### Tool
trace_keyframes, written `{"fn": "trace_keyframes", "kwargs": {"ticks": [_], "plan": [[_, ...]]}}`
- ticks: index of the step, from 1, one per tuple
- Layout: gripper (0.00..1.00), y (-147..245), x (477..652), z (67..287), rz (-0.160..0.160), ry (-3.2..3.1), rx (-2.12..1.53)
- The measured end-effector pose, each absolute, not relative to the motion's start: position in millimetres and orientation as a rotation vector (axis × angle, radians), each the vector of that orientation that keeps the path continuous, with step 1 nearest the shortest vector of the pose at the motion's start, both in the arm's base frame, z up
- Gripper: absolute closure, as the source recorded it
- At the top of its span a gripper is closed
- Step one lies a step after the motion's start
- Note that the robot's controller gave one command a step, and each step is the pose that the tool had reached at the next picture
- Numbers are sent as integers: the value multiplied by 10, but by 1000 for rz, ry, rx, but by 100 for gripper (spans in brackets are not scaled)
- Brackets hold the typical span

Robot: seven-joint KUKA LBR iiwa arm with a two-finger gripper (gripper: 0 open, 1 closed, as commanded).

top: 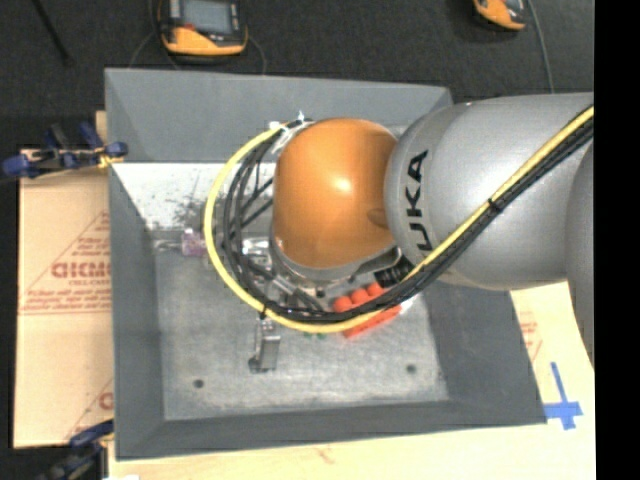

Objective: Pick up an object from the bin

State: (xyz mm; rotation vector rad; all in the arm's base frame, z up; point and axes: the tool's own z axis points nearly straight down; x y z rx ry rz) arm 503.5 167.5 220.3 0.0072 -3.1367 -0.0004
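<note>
Camera view: the arm (500,198) reaches in from the right, and its orange cover (330,193), ringed with cables, sits over the middle of the grey bin (340,380). The gripper (263,348) hangs low over bare floor, left of centre and toward the near wall. I cannot tell whether it is wide or narrow, and nothing can be seen held in it.

The closest thing to it is an orange-red thing (368,306), lying just to its right and largely hidden under the wrist. Its visible edge looks ribbed or lumpy. It is probably moulded plastic, so likely light, stiff and a little slick. A hold across its narrow width, on a flat stretch rather than a rib, seems safest.

A small purplish thing (190,240) lies well apart, by the left wall.
</note>
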Motion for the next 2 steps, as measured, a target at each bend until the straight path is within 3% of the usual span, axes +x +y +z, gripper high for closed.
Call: {"fn": "trace_keyframes", "kwargs": {"ticks": [1,2], "plan": [[0,1181,6031,881,-13,-3157,-246],[0,600,6536,1041,3,-3150,-150]]}}
